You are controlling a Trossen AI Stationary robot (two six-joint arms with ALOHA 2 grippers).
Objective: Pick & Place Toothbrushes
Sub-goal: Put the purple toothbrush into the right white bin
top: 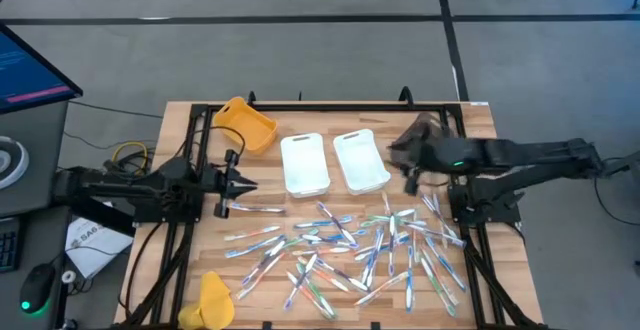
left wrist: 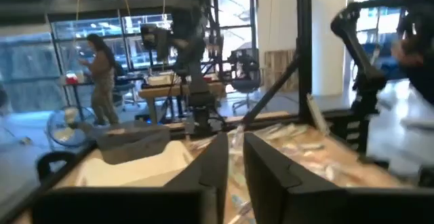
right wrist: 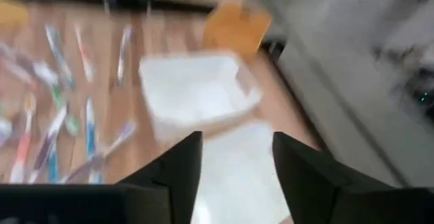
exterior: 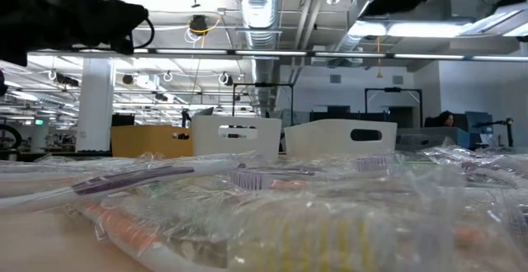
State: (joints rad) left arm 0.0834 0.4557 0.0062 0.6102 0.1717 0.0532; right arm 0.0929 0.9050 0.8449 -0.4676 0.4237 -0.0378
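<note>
Even overhead light, soft shadows on the desk (top: 330,120). Ceiling lamps glare in the low view; near toothbrushes (exterior: 272,214) blurred. Right wrist view motion-smeared.

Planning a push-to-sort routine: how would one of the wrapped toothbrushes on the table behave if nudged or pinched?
The toothbrushes look thin and flat-lying, so probably light and likelier to slide than roll. The low view shows clear crinkled wrapping, likely slippery to pinch. They overlap in a pile, so nudging one may drag its neighbours.
</note>
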